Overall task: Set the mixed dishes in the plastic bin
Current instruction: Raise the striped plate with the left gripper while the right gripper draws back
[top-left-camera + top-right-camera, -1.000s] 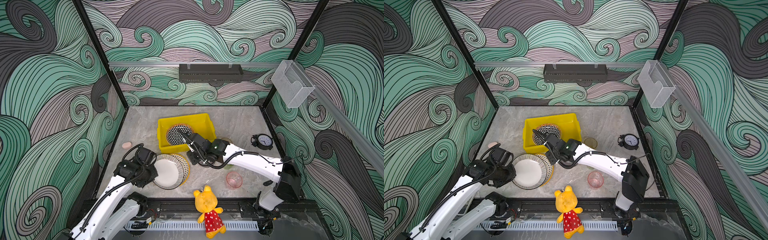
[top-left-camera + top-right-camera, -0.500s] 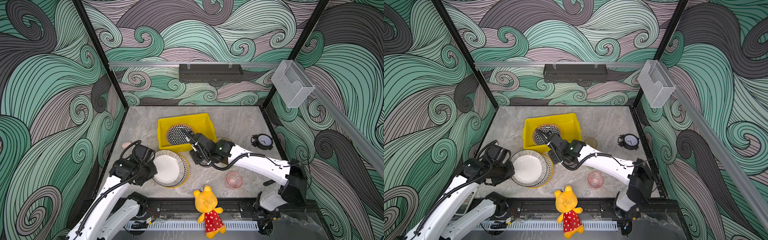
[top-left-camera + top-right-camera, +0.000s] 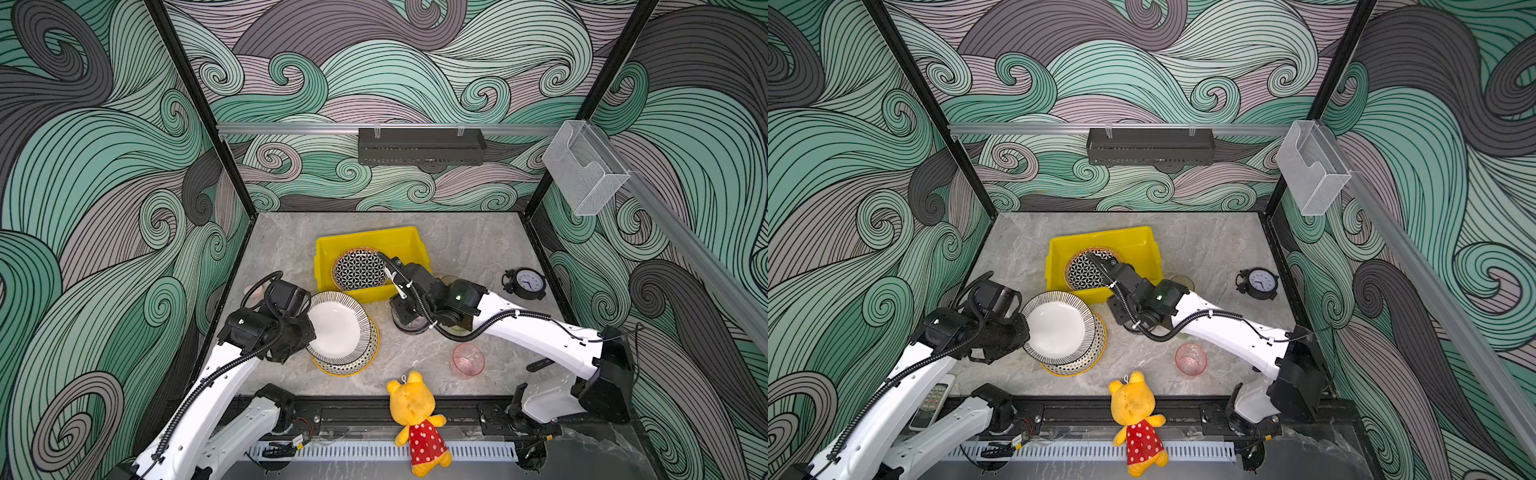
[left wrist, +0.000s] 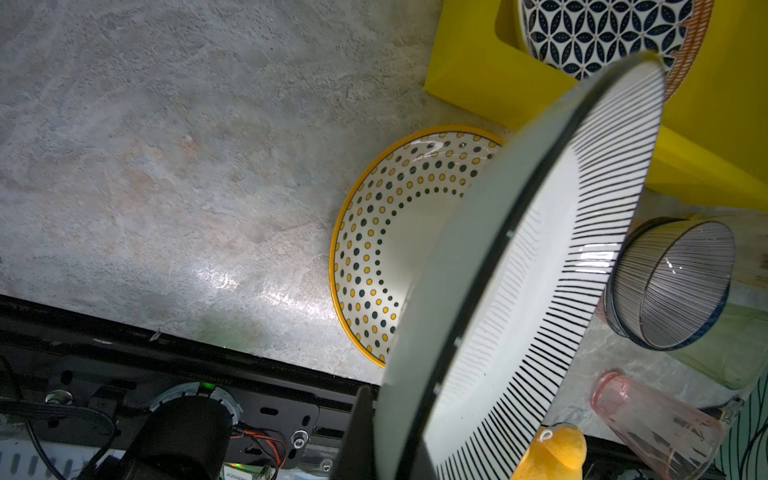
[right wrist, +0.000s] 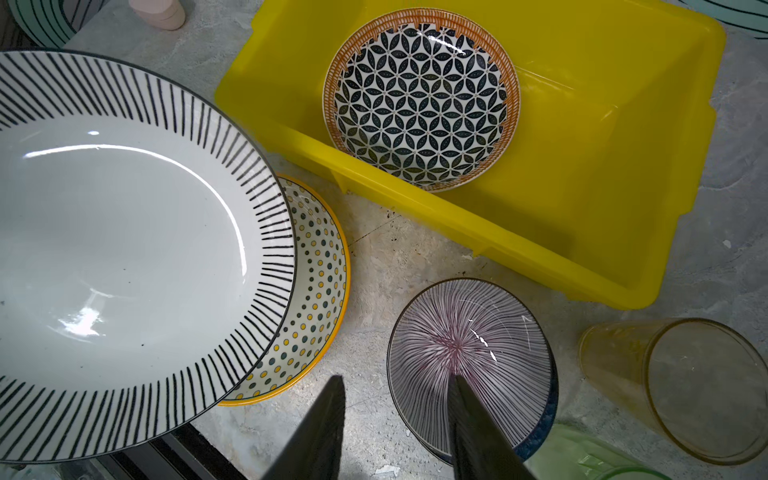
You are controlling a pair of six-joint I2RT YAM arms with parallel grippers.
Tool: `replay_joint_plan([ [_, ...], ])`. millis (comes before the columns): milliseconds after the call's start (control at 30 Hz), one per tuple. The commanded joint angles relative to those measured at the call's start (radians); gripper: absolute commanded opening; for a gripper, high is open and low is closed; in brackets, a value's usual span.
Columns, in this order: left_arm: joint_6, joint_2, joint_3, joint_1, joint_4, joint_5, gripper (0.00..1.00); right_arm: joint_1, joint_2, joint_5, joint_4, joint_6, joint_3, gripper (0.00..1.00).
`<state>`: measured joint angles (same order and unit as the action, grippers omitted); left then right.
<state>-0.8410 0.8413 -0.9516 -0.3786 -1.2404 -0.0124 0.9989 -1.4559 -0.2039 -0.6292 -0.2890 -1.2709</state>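
Your left gripper [image 3: 308, 332] is clamped on the rim of the striped plate [image 3: 337, 326]. The plate is tilted and raised over the dotted plate [image 3: 355, 362] directly beneath it. The yellow bin [image 3: 365, 240] is ahead of the fingers, past the plate's far edge. Clear the bin's near wall before you level out, then lay the plate down rather than dropping it. My guess is that an edge grip on glazed ware slips if you swing fast. Your right gripper [image 5: 397, 386] is apart and well above the purple bowl [image 5: 465, 340]. Go down to the bowl, then close square on the rim. The bowl looks nested in a blue-rimmed bowl [image 5: 549, 411], so lift slowly and check whether both come up. The bin is just beyond the bowl from that hand. It is bright yellow and shallow with a rolled rim, and most of its floor is bare. It holds only the geometric plate [image 3: 359, 270], at the end nearer the left hand. I can't tell whether that plate lies flat. The amber cup [image 5: 698, 386] and green cup [image 5: 582, 457] are past the bowl. The pink cup [image 3: 468, 359] is back by the right forearm.
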Motion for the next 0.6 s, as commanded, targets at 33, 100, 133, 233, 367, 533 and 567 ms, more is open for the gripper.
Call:
replay_joint_plan([
  [33,0.007,0.013,-0.094,-0.011,0.081,-0.009,0.00,-0.021,0.038,-0.020,0.024,0.009,0.027,0.44],
  [100,0.011,0.028,-0.110,-0.011,0.089,-0.009,0.00,-0.031,0.048,-0.020,0.030,0.007,0.040,0.44],
  [133,0.011,0.033,-0.116,-0.011,0.094,-0.010,0.00,-0.036,0.051,-0.020,0.032,0.005,0.046,0.44],
  [233,0.013,0.049,-0.138,-0.011,0.111,-0.009,0.00,-0.045,0.070,-0.013,0.047,-0.005,0.070,0.44],
  [367,0.007,0.071,-0.157,-0.010,0.175,-0.012,0.00,-0.054,0.088,0.002,0.059,-0.006,0.092,0.45],
  [533,0.040,0.132,-0.208,-0.011,0.200,-0.009,0.00,-0.073,0.109,0.004,0.058,-0.005,0.105,0.46],
  [567,0.048,0.146,-0.219,-0.011,0.197,-0.011,0.00,-0.078,0.113,0.004,0.058,-0.004,0.108,0.46],
])
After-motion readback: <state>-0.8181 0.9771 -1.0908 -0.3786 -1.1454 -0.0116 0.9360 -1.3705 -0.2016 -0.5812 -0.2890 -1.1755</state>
